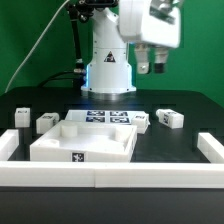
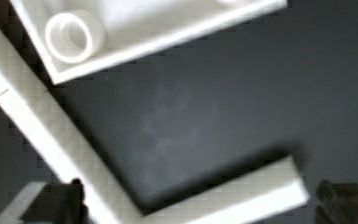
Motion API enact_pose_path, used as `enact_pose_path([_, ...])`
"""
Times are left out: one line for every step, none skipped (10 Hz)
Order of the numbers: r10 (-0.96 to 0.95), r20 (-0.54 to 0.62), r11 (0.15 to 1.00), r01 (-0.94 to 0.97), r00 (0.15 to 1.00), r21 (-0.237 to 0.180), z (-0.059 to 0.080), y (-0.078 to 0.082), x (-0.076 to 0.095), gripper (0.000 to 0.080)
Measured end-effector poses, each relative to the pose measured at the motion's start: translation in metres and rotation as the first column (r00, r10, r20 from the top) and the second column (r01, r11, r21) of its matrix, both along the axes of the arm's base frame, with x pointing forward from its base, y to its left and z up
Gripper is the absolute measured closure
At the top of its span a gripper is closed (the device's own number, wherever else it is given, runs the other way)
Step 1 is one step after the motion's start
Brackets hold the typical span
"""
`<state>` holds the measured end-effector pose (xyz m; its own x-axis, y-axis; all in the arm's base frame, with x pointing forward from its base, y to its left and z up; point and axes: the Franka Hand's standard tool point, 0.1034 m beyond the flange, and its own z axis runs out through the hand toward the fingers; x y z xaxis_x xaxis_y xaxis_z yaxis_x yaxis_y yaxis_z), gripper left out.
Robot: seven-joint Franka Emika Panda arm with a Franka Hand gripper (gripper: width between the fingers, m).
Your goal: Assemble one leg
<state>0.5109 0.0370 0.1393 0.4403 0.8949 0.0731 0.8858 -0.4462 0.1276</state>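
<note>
Several legs, small white blocks with marker tags, lie on the black table in the exterior view. Two are at the left (image 1: 20,117) (image 1: 47,122) and one is at the right (image 1: 170,118). Another small block (image 1: 141,121) sits against the right side of the large white tray-like piece (image 1: 60,148). My gripper (image 1: 153,69) hangs high above the table at the upper right, open and empty, far from every leg. In the wrist view the gripper (image 2: 201,205) shows two dark fingers (image 2: 51,203) spread wide with nothing between them. No leg shows in that view.
The marker board (image 1: 104,118) lies behind the tray-like piece. A low white wall (image 1: 120,178) runs along the front and both sides of the table. The wrist view shows a white piece with a round hole (image 2: 69,35) and a white corner strip (image 2: 34,110) on dark table.
</note>
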Motion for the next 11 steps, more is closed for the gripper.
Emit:
enact_pose_path([0.07, -0.017, 0.997, -0.07, 0.997, -0.013, -0.007, -0.014, -0.007, 0.015])
enact_pose_path([0.124, -0.015, 0.992, -0.125, 0.992, -0.021, -0.013, -0.023, -0.007, 0.015])
enact_pose_path([0.189, -0.004, 0.982, -0.189, 0.982, -0.03, -0.023, -0.032, -0.009, 0.015])
enact_pose_path([0.215, -0.001, 0.976, -0.215, 0.977, -0.033, -0.033, -0.039, -0.013, 0.015])
enact_pose_path([0.201, -0.004, 0.979, -0.201, 0.98, -0.03, -0.033, -0.039, -0.013, 0.015])
enact_pose_path([0.201, -0.005, 0.979, -0.201, 0.98, -0.03, -0.034, -0.039, -0.014, 0.015])
enact_pose_path([0.2, -0.006, 0.979, -0.201, 0.98, -0.03, -0.034, -0.039, -0.014, 0.015])
enact_pose_path([0.199, -0.011, 0.979, -0.2, 0.98, -0.028, -0.036, -0.039, -0.016, 0.015])
enact_pose_path([0.209, -0.024, 0.977, -0.21, 0.978, -0.027, -0.044, -0.044, -0.02, 0.015])
enact_pose_path([0.246, -0.037, 0.969, -0.247, 0.969, -0.028, -0.059, -0.057, -0.027, 0.015])
enact_pose_path([0.237, -0.048, 0.971, -0.238, 0.97, -0.022, -0.072, -0.066, -0.031, 0.015])
